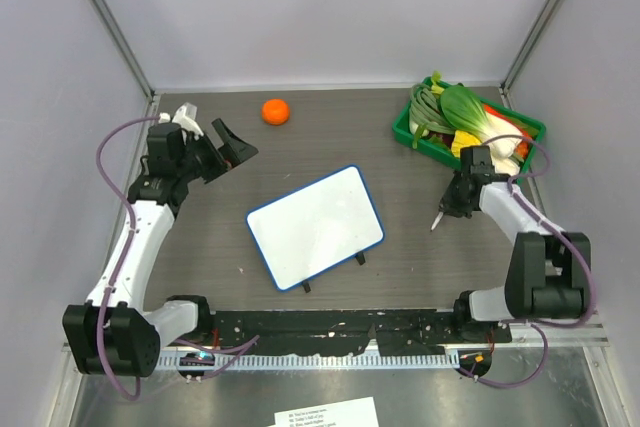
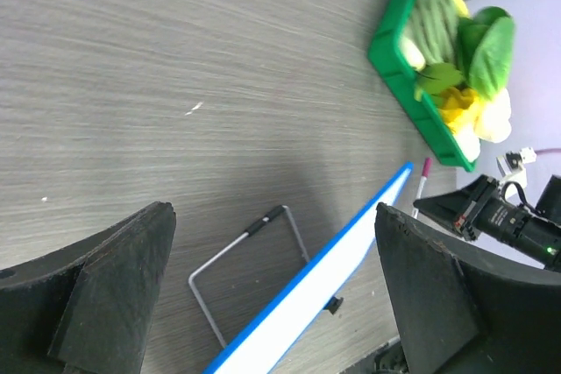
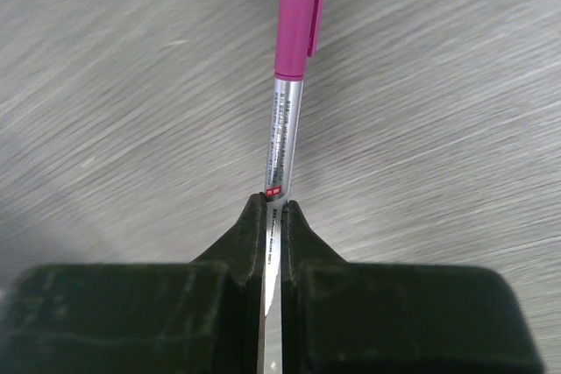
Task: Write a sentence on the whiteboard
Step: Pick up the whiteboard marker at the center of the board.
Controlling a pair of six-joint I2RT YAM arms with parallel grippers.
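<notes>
The whiteboard (image 1: 315, 227), white with a thin blue frame, lies tilted at the table's middle. Its face is blank, and no sentence is on it. In the left wrist view the whiteboard (image 2: 324, 291) appears edge-on, with a wire stand (image 2: 210, 278) behind it. My right gripper (image 1: 455, 205) is to the right of the board, low over the table. It is shut on a marker (image 3: 289, 129) with a silver barrel and a pink cap pointing away from the jaws (image 3: 276, 208). My left gripper (image 1: 230, 147) hangs open and holds nothing at the far left, above the board's far-left corner.
A green tray (image 1: 405, 127) of vegetables stands at the back right, close behind the right gripper. An orange fruit (image 1: 276, 111) lies at the back near the wall. Side walls close in the table on the left and right.
</notes>
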